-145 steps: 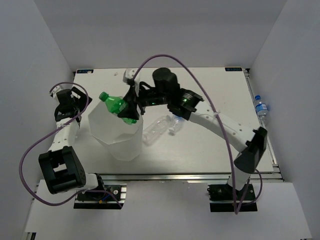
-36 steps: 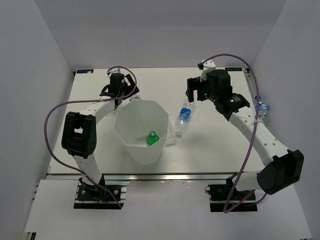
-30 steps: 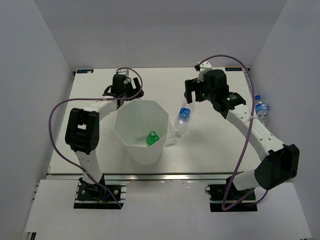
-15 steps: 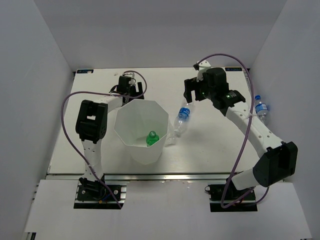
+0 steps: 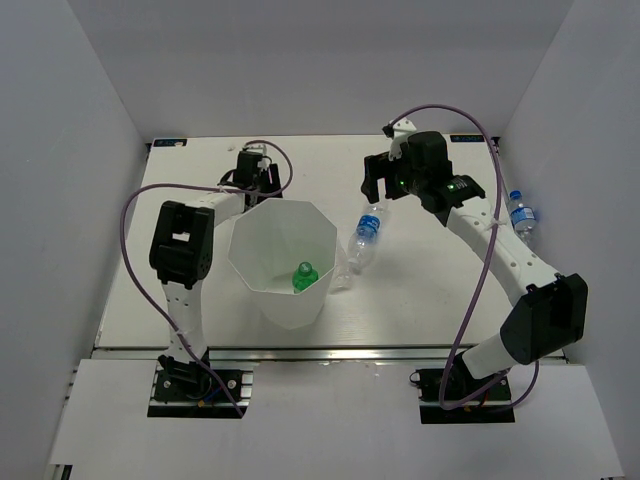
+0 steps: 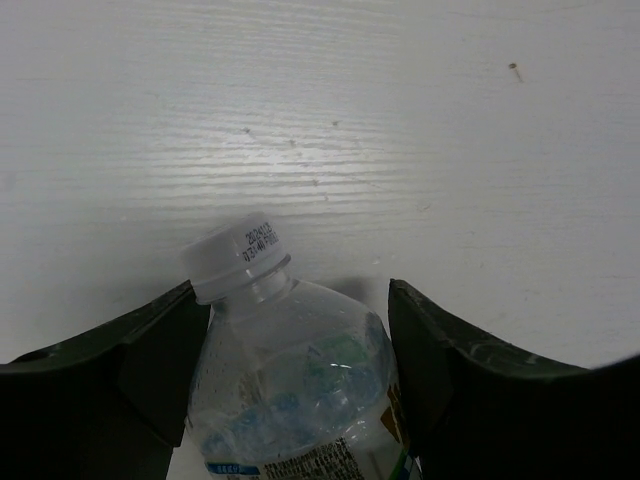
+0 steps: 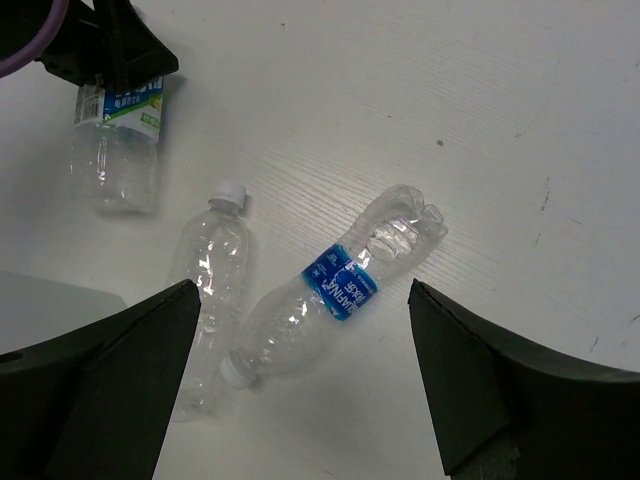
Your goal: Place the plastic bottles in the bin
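Now the left gripper [image 6: 295, 300], closed on a white-capped bottle [image 6: 300, 400], should carry it to the bin [image 5: 285, 310], while the right gripper [image 7: 302, 290], spread, hovers above a blue-labelled bottle [image 7: 340, 285].

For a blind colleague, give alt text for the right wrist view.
A blue-labelled bottle lies centre on a white table, an unlabelled bottle beside it, a third bottle at top left, all clear plastic. The right gripper hovers open above.
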### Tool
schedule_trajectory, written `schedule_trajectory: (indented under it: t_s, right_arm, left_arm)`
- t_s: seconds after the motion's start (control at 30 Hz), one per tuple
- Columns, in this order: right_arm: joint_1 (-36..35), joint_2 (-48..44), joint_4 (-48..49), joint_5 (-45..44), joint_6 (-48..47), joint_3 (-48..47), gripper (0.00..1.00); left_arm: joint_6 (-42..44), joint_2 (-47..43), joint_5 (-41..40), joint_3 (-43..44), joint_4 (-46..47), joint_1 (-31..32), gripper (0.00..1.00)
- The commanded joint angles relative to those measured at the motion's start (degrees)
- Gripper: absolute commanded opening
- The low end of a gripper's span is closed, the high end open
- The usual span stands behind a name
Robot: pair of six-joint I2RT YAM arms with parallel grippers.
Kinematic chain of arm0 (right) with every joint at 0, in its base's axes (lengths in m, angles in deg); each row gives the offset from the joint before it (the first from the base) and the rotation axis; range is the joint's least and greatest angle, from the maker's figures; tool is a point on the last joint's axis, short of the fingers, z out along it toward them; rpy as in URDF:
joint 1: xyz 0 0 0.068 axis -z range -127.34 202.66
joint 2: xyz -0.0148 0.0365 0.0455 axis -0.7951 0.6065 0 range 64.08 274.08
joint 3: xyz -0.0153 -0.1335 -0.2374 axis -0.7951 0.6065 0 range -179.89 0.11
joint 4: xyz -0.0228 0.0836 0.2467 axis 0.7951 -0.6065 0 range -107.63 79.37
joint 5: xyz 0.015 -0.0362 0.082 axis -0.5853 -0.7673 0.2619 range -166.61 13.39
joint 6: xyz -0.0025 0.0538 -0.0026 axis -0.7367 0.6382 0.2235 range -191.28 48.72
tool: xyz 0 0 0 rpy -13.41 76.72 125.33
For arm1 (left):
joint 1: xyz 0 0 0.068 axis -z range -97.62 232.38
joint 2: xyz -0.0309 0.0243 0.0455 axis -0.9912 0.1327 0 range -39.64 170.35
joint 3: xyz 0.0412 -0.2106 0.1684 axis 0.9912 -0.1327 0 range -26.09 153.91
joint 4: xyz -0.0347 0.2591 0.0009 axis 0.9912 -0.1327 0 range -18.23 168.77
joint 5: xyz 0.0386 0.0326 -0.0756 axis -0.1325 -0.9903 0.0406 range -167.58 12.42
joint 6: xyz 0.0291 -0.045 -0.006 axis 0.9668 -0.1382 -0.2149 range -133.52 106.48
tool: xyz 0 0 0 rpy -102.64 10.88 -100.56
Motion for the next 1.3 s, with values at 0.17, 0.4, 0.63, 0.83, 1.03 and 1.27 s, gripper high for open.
schedule_trajectory:
  t_s: [0.17, 0.4, 0.63, 0.83, 1.03, 1.27]
  right_arm:
    - [0.27, -3.45, 4.05, 2.79, -0.79, 0.73, 0.89]
    - [0.27, -9.77, 12.66, 3.67, 0.26, 8.72, 0.89]
    - [0.62, -13.12, 15.30, 2.98, 0.96, 14.43, 0.89]
    - [2.73, -13.91, 16.36, 3.24, 3.16, 17.35, 0.89]
    - [4.84, -14.44, 18.11, 3.24, 4.48, 20.24, 0.89]
    - [7.74, -12.51, 17.86, 3.67, 7.38, 19.72, 0.89]
  left_arm:
    - [-5.97, -14.45, -13.02, 0.95, -6.24, -2.67, 0.00]
    - [-8.97, -26.13, -21.04, 10.97, -16.71, -4.62, 0.00]
    - [-12.48, -46.69, 6.01, -1.74, -4.34, -2.69, 0.00]
    - [-9.25, -55.68, 10.45, -9.76, -6.51, 9.07, 0.00]
    - [-3.80, -58.75, 8.16, -14.33, -11.61, 21.30, 0.08]
    - [-2.91, -63.33, 9.01, -17.84, -12.50, 23.59, 0.50]
